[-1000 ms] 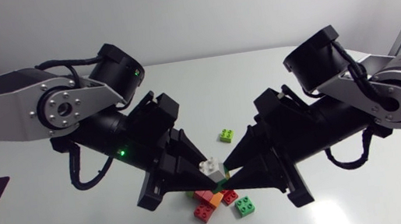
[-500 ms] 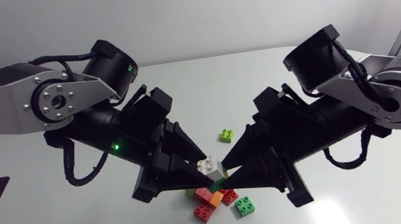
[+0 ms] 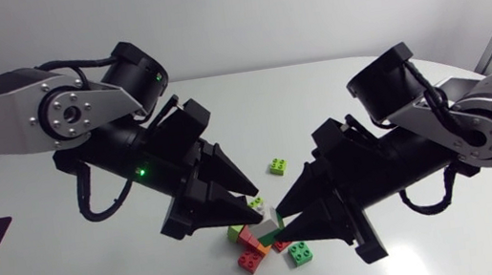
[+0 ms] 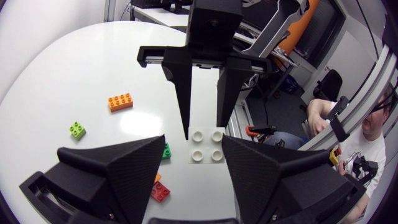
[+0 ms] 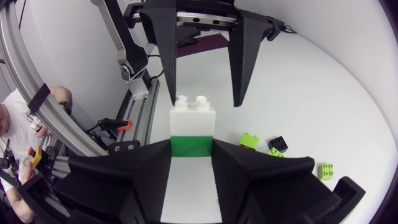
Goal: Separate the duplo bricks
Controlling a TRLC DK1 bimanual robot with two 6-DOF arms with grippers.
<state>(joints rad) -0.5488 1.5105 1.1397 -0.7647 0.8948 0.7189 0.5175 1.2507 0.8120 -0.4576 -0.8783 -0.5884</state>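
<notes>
**Duplo pair aloft between two arms.** The right pincer (image 5: 191, 144) reaches in from 3 o'clock in the head view. Its fingers are closed against two opposite sides of the green brick (image 5: 191, 150), which carries the white brick (image 5: 193, 123) plugged on top. The left pincer (image 5: 205, 107), entering from 10 o'clock, stands open astride the white brick with its tips level with the studs. One tip sits just beside the brick's edge and the other is clearly apart, so it grips nothing.

The pair hangs over the middle of the table (image 3: 455, 253). A loose heap (image 3: 263, 246) of red, orange and green bricks lies at the pair's 6 o'clock, and a lime brick (image 3: 277, 165) sits apart at 1 o'clock.

The bricks look light, rigid and glossy, so they seem unlikely to break but apt to slip, and the stud joint probably holds firmly. The best hold appears to be the white brick's flat side walls, above the seam. Tilting it off would likely work better than a straight pull.
</notes>
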